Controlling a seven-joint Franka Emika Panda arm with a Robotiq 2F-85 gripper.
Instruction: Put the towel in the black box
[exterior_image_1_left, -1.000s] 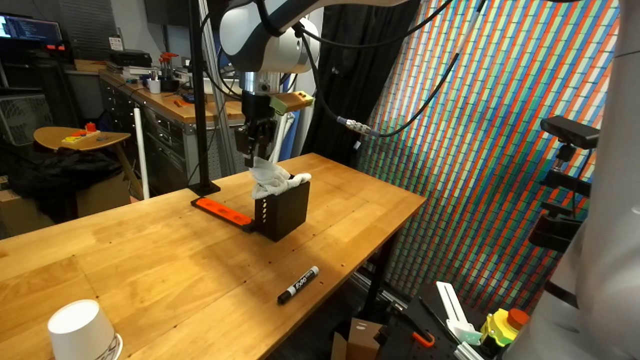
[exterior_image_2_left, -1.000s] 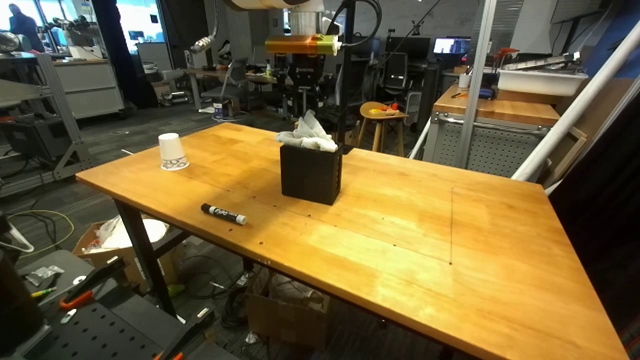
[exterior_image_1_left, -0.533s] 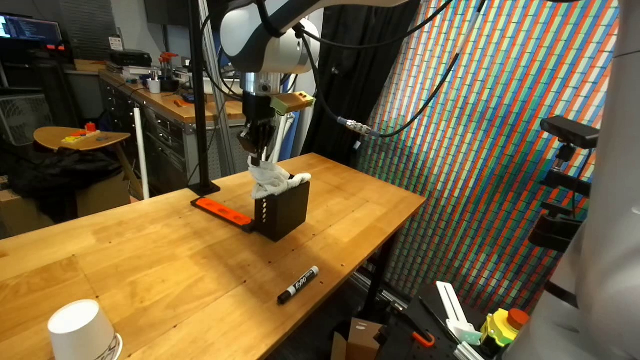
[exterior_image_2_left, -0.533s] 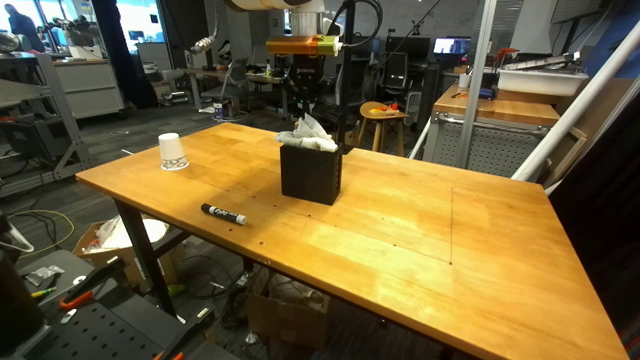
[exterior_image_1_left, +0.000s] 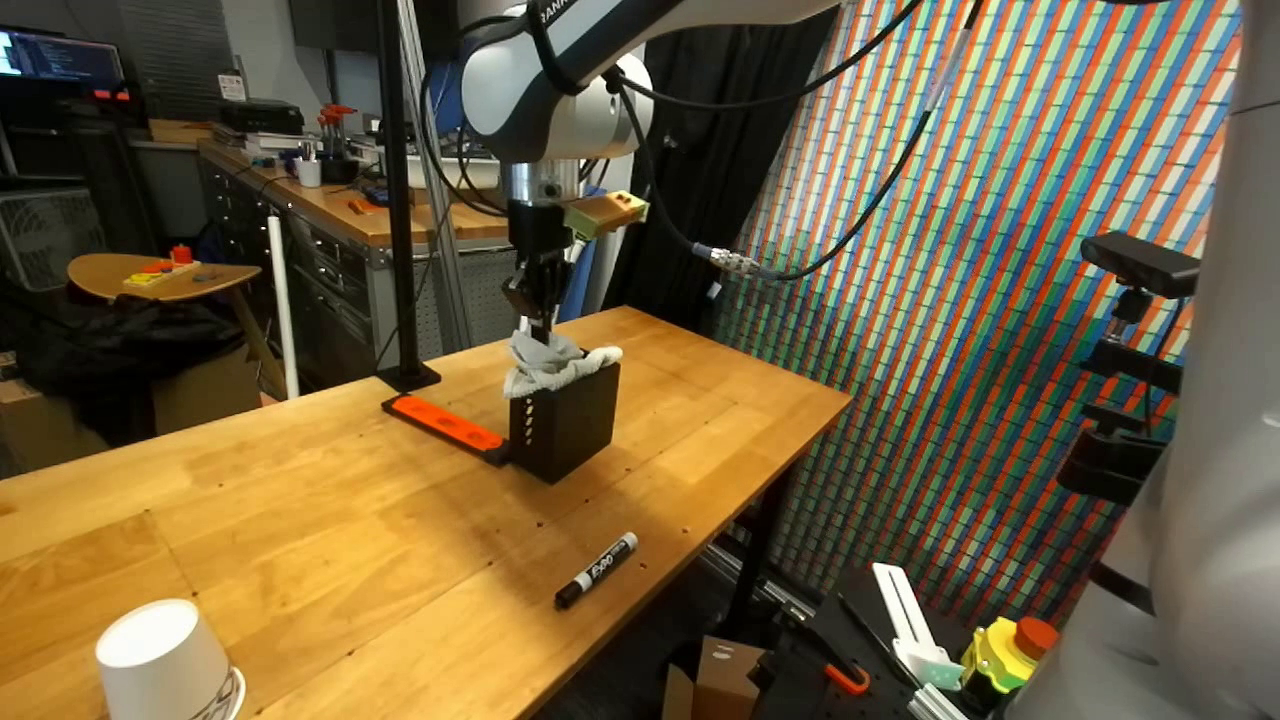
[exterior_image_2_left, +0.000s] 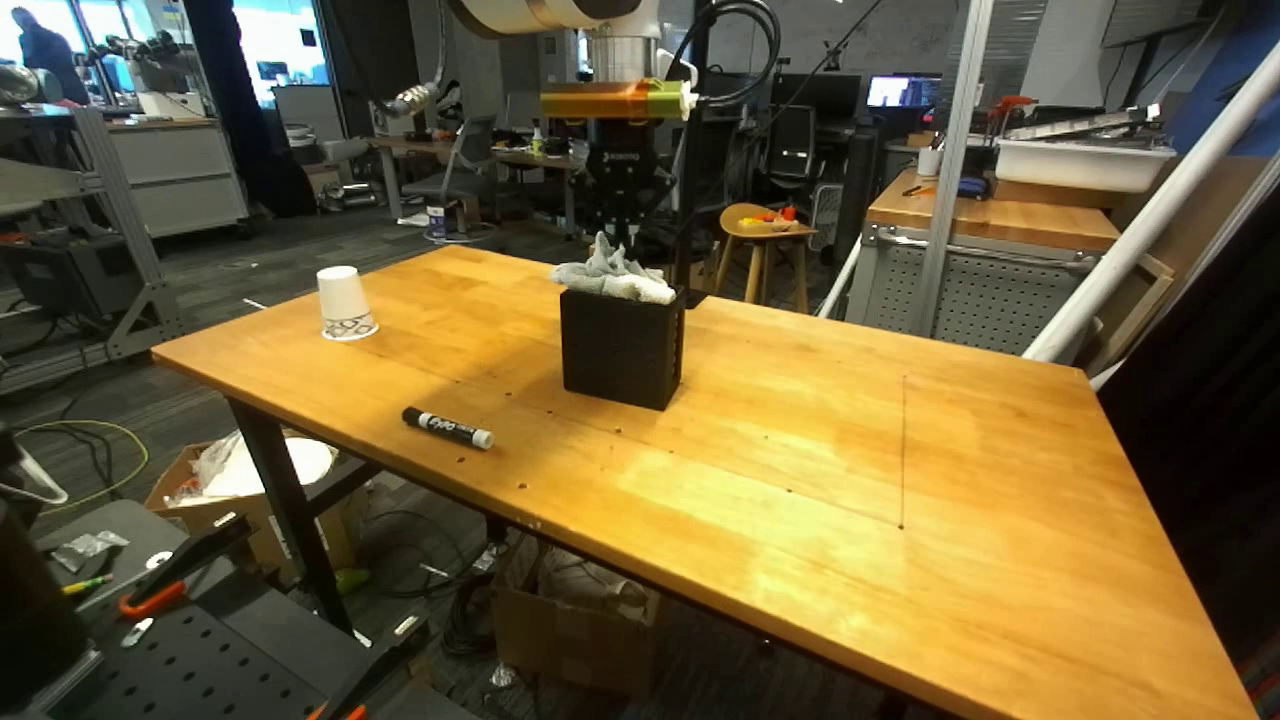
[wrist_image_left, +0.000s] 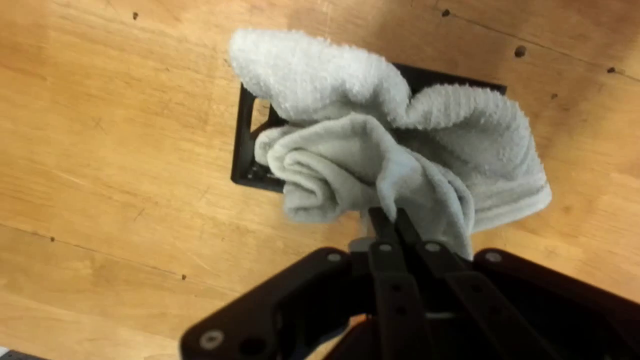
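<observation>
Wrist view shows the fingers (wrist_image_left: 382, 227) seemingly pinching a fold of the towel (wrist_image_left: 362, 142), whose bulk lies ahead of them, lengthwise over the black box (wrist_image_left: 417, 79).

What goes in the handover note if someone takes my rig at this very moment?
Black two-finger gripper: jaws closed, apparently pinching a fold of the off-white terry-cloth towel.
Towel: bunched over the open top of the upright black rectangular box, spilling past an edge.
Done: towel is at the box; how much sits inside is hidden.
Left: probably tuck the overhang in, release, withdraw.
</observation>
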